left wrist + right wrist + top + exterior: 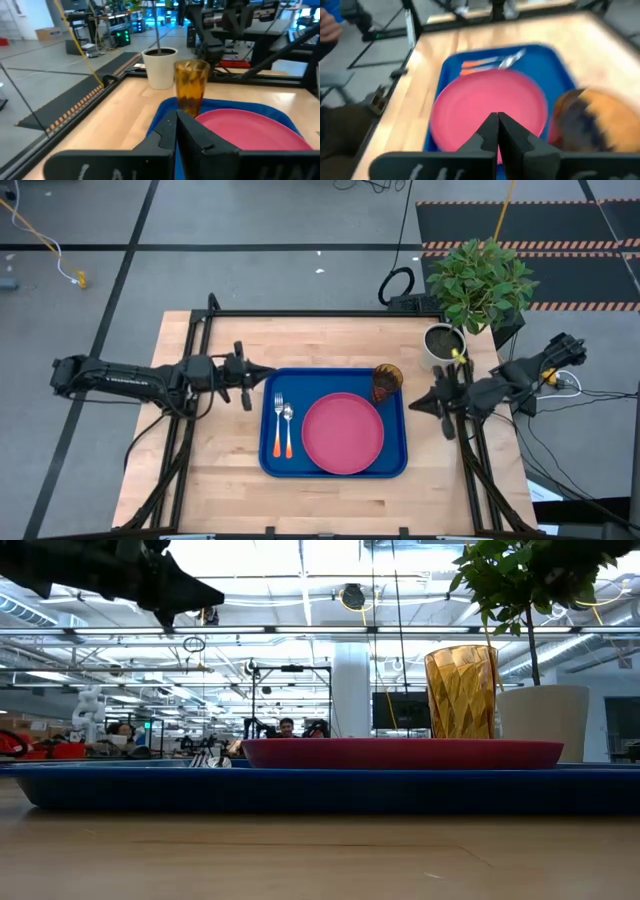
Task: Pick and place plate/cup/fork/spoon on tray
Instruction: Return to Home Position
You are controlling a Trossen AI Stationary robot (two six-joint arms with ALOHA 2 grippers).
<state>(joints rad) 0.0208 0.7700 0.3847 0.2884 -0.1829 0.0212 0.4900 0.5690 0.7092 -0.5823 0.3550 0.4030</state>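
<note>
Tray (pixel 300 380): blue, lying flat near the middle of the wooden table (pixel 220 480), between the two arms.
Plate (pixel 343 433): pink-red, flat inside the tray, filling its middle and the part toward the right arm's side.
Cup (pixel 387 381): amber and ribbed, upright in the tray's far corner on the right arm's side, just beside the plate's rim; in the low view it rises above the plate (pixel 400 752) in front of the white pot (pixel 545 720).
Fork (pixel 277 425): in the tray's strip on the left arm's side, tines toward the far edge, orange handle toward the near edge.
Spoon (pixel 288 428): parallel to the fork, between it and the plate, with its bowl toward the far edge.
Left gripper (pixel 268 376): fingers pressed together on nothing, raised by the tray's far corner on the left arm's side.
Right gripper (pixel 418 402): fingers likewise closed and empty, by the tray's edge on the right arm's side, near the cup.
Potted plant (pixel 441 342): on the table's far right corner, outside the tray.
</note>
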